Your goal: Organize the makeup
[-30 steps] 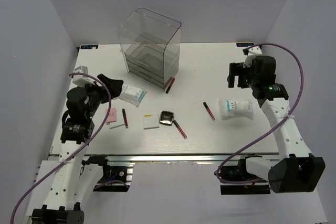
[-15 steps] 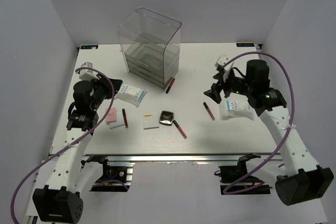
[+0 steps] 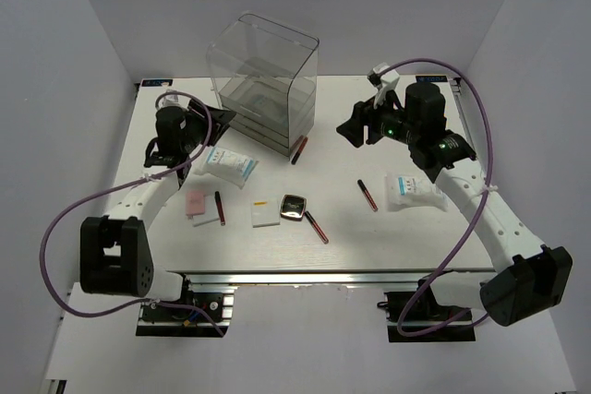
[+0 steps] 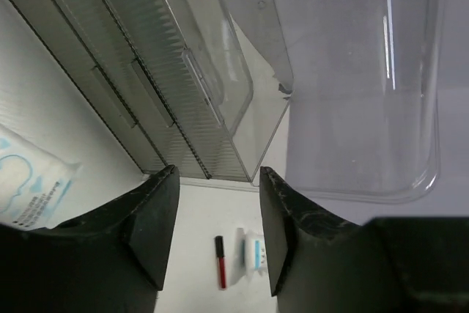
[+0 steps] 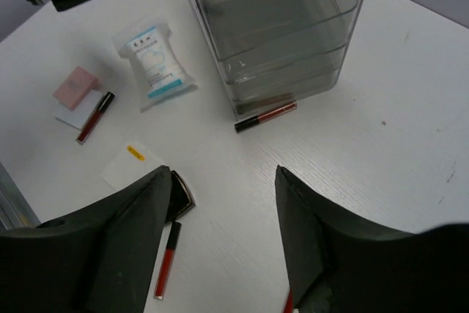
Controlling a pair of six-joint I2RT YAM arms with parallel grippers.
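Note:
The makeup lies loose on the white table. One white blue-printed packet [image 3: 226, 165] lies left of centre, the other [image 3: 414, 192] at the right. A pink pad [image 3: 195, 201], a dark stick [image 3: 220, 208], a white pad [image 3: 265, 214], the black compact [image 3: 294, 207] and a red stick [image 3: 317, 227] lie in front. Other sticks lie at mid right [image 3: 368, 195] and beside the drawer box [image 3: 299, 149]. My left gripper [image 3: 219, 117] is open and empty, close to the box's lower drawers [image 4: 168, 100]. My right gripper [image 3: 355, 131] is open and empty, held above the table right of the box.
The tall clear drawer box [image 3: 263, 80] stands at the back centre, its drawers shut as seen in the right wrist view [image 5: 278, 20]. White walls enclose the table on three sides. The table's near edge runs along a metal rail [image 3: 295, 276].
My left gripper has swung away from the left packet and down towards the drawer box. My right gripper has moved left from the table's right side towards the box. The makeup has not moved.

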